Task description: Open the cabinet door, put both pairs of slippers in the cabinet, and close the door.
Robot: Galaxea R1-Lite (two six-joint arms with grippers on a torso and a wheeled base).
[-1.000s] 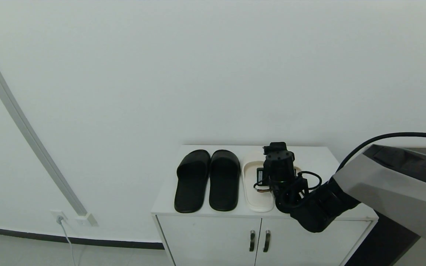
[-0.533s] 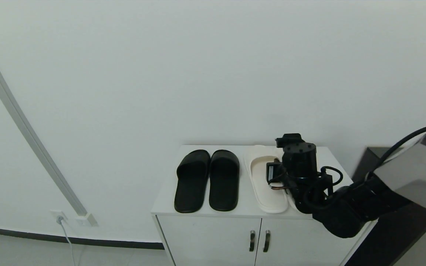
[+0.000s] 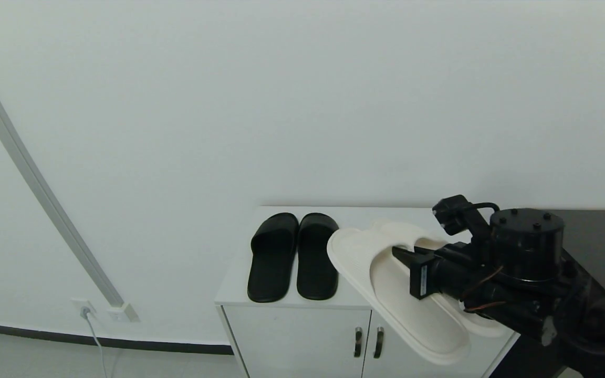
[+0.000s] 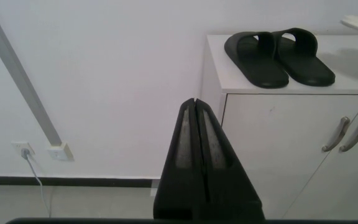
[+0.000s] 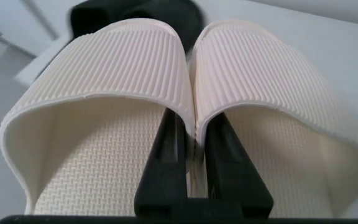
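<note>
While clamped side-by-side, white slippers (image 3: pixel 386 278) around right pincer (image 3: pixel 400 253)

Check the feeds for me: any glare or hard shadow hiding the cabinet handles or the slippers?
Head view: soft even light, no glare on the handles, barely any shadow round the black slippers; the wall strip looks bowed by the lens. Left wrist view: only a faint shadow on the cabinet top. Right wrist view: white slippers evenly lit, dark just around the right gripper.

One slipper pair (image 3: pixel 294 256) lies left on the cabinet (image 3: pixel 292 341); the other pair (image 3: pixel 371 265) hangs to its right.
</note>
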